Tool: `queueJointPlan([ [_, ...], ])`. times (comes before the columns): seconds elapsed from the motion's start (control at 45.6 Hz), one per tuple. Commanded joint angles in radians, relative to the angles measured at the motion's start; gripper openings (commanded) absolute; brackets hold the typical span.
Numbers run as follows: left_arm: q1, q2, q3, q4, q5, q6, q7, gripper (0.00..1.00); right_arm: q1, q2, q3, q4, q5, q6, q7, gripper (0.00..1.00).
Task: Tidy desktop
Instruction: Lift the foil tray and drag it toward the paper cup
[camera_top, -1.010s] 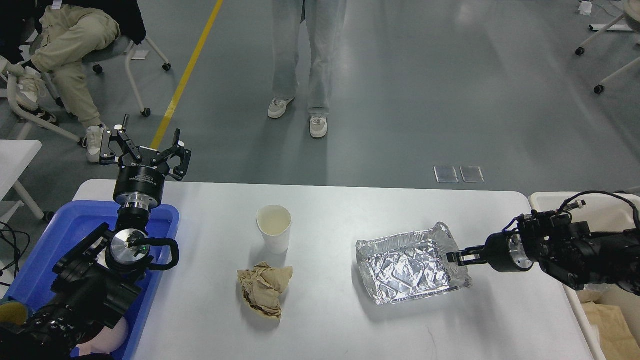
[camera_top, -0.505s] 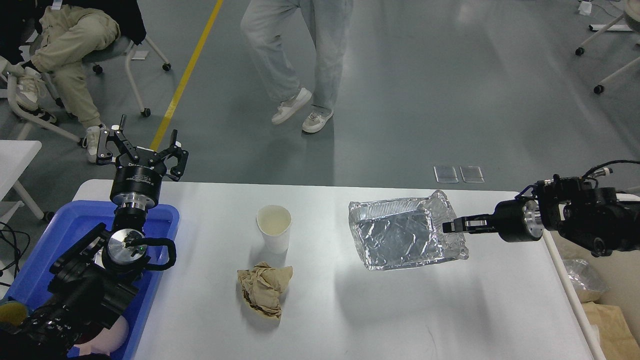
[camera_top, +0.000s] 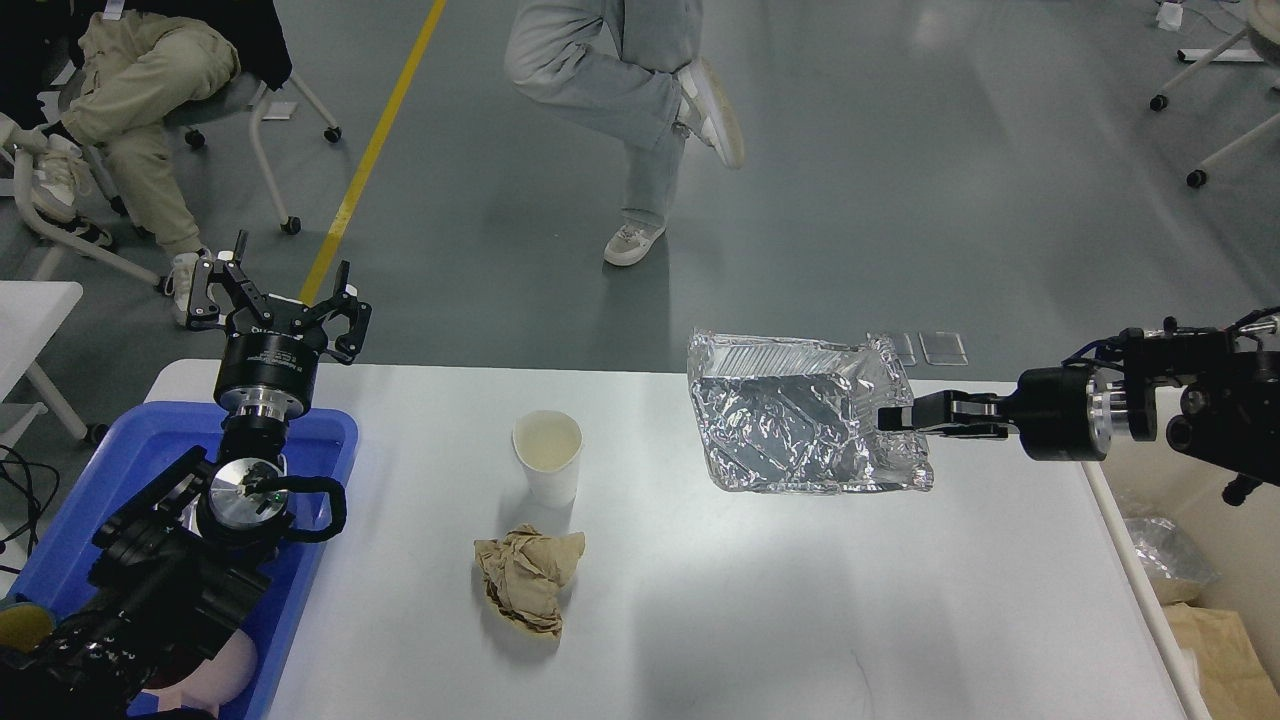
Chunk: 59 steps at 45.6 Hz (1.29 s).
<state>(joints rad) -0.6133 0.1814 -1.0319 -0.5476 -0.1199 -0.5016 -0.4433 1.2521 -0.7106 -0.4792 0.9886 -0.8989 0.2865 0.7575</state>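
The white desktop (camera_top: 760, 620) fills the lower part of the head view. My right gripper (camera_top: 893, 417) is shut on the right rim of a crumpled foil tray (camera_top: 790, 420), which hangs tilted in the air above the far right part of the desktop. A white paper cup (camera_top: 548, 455) stands upright near the middle. In front of it lies a crumpled brown paper ball (camera_top: 528, 578). My left gripper (camera_top: 275, 295) is open with nothing between its fingers, raised over the far left corner, above the blue tray (camera_top: 330, 430).
The blue tray sits at the desktop's left edge under my left arm. To the right of the desktop a bin (camera_top: 1170, 570) holds foil and brown paper. A person (camera_top: 640, 90) stands beyond the far edge, and another sits at far left.
My right gripper has lifted the foil tray off the desktop, up and toward the far edge, tilting it. The left arm has shifted slightly. The standing person has raised one foot.
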Motion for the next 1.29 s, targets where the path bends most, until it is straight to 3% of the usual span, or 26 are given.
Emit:
queueJointPlan([
  [0.0,0.012,0.007,0.004,0.000,0.005,0.001,0.000,0.97,0.003,-0.026,0.004,0.041,0.000,-0.004,-0.003,0.00],
  [0.285,0.035,0.026,0.006,0.000,0.009,0.008,0.005,0.97,0.003,-0.010,0.028,0.058,0.000,-0.007,-0.007,0.00],
  [0.68,0.040,0.020,0.015,-0.002,0.013,0.011,0.000,0.97,-0.040,0.158,0.007,0.018,0.052,-0.040,-0.018,0.00],
  [0.966,0.043,0.015,0.015,-0.003,0.054,0.015,0.009,0.96,-0.042,0.174,0.005,0.001,0.058,-0.040,-0.020,0.00],
  [1.163,0.050,0.017,0.015,-0.012,0.060,0.017,0.081,0.96,-0.042,0.174,0.005,0.001,0.060,-0.040,-0.020,0.00],
  [1.273,0.053,0.030,0.013,-0.018,0.141,0.021,0.089,0.96,-0.042,0.172,0.005,0.001,0.060,-0.040,-0.020,0.00],
])
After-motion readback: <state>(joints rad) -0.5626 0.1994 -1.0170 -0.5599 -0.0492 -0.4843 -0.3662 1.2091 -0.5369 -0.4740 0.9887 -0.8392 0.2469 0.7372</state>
